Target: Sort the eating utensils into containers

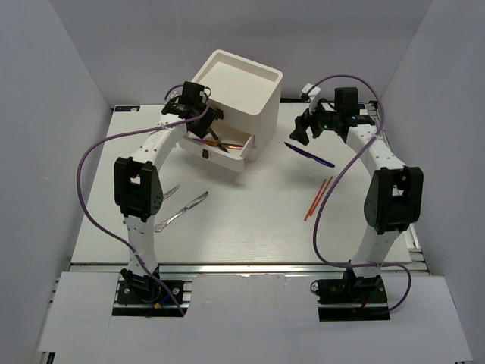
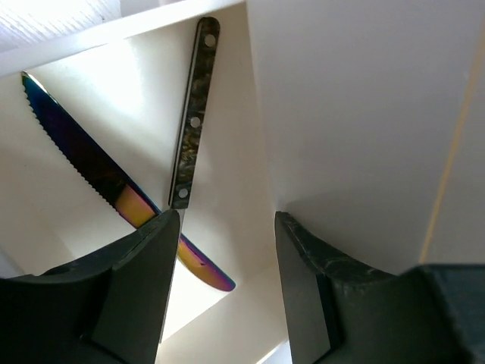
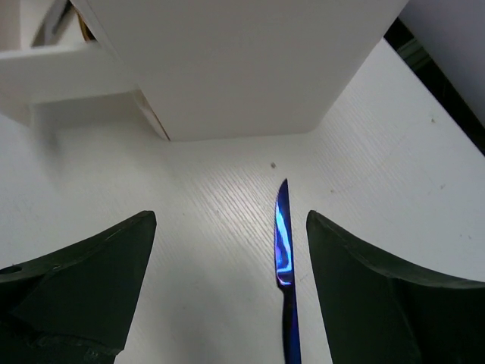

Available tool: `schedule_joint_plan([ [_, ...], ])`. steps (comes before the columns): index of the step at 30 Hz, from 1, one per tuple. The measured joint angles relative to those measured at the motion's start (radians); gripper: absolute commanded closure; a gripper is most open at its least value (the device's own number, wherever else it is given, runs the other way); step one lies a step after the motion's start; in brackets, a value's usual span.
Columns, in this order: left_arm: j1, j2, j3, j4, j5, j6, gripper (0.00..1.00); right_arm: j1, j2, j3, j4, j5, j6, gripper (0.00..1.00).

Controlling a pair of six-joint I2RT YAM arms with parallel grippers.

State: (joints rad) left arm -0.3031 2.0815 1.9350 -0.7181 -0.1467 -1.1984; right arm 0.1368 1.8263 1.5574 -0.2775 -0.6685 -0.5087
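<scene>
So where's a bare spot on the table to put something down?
The bare middle of the table, between the silver cutlery on the left and the orange chopsticks on the right. It's crowded at the open drawer, where the left end effector hovers over two knives.

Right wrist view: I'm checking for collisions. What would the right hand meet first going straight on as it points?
Probably the white drawer unit ahead of the open right hand. The iridescent blue knife lies on the white table below; depth is unclear.
</scene>
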Motion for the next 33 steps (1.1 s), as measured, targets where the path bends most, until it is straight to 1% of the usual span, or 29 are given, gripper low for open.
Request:
schedule_joint_plan([
  [4, 0.0, -0.014, 0.0, 0.011, 0.017, 0.06, 0.36, -0.004, 0.061, 0.015, -0.047, 0.066, -0.064, 0.11],
  [7, 0.002, -0.073, -0.053, 0.065, 0.047, 0.184, 0.35, -0.01, 0.129, 0.047, -0.099, 0.126, -0.124, 0.11],
  [8, 0.004, -0.121, -0.101, 0.099, 0.061, 0.241, 0.34, -0.013, 0.155, 0.062, -0.119, 0.143, -0.141, 0.11],
  [11, 0.011, -0.266, -0.236, 0.179, 0.105, 0.369, 0.26, -0.021, 0.233, 0.111, -0.173, 0.188, -0.204, 0.11],
  [12, 0.015, -0.327, -0.287, 0.205, 0.118, 0.408, 0.21, -0.024, 0.257, 0.125, -0.191, 0.2, -0.224, 0.11],
  [13, 0.021, -0.396, -0.34, 0.234, 0.121, 0.448, 0.19, -0.025, 0.28, 0.142, -0.213, 0.213, -0.248, 0.1],
  [16, 0.042, -0.571, -0.462, 0.285, 0.117, 0.522, 0.18, -0.029, 0.333, 0.186, -0.268, 0.25, -0.313, 0.11],
  [20, 0.122, -0.757, -0.607, 0.331, 0.101, 0.568, 0.17, -0.037, 0.357, 0.21, -0.33, 0.279, -0.395, 0.15],
  [24, 0.206, -0.879, -0.732, 0.331, 0.079, 0.582, 0.17, -0.05, 0.393, 0.272, -0.401, 0.303, -0.471, 0.22],
  [29, 0.23, -0.909, -0.809, 0.317, 0.074, 0.585, 0.16, -0.06, 0.444, 0.306, -0.446, 0.331, -0.518, 0.25],
  [33, 0.23, -0.908, -0.833, 0.305, 0.075, 0.584, 0.16, -0.066, 0.475, 0.331, -0.479, 0.338, -0.529, 0.3],
])
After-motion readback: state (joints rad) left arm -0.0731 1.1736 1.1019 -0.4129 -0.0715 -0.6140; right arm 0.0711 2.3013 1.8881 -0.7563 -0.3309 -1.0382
